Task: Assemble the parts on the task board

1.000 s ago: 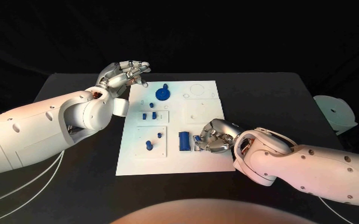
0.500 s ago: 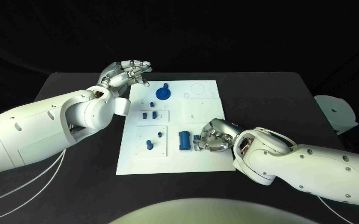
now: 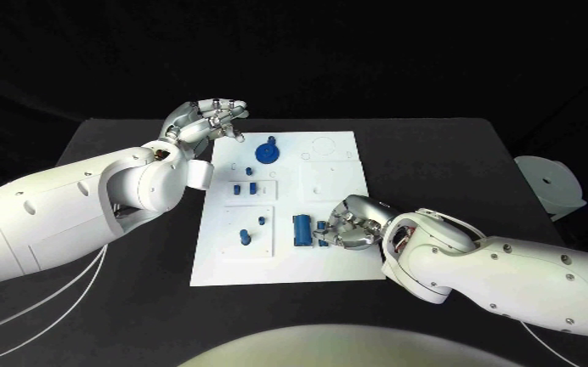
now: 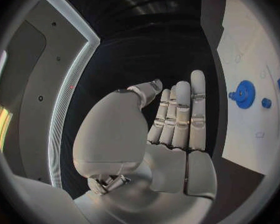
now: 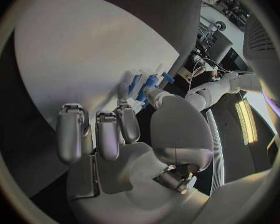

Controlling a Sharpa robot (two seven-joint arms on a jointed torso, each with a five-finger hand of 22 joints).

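The white task board (image 3: 330, 261) lies mid-table. My right hand (image 3: 353, 224) is held up over the board's near right part. Its thumb and a fingertip are above a small blue part (image 3: 322, 229) (image 5: 150, 80), right beside an upright-lying blue block (image 3: 302, 229). My left hand (image 3: 208, 119) (image 4: 175, 115) hovers off the board's far left corner with fingers straight and nothing in it. A blue disc part (image 3: 266, 153) (image 4: 244, 93) lies near it on the board. Small blue pegs (image 3: 245, 188) sit in a recess at mid-left, and two more (image 3: 251, 230) lie lower left.
A white round object (image 3: 546, 183) stands at the table's right edge. The board (image 4: 249, 45) has pale outlined recesses at its far right (image 3: 329, 148). Bare black table (image 3: 429, 163) stretches on both sides of the board.
My right hand's fingers have shifted slightly above the small blue part beside the block. The left hand has stayed in place.
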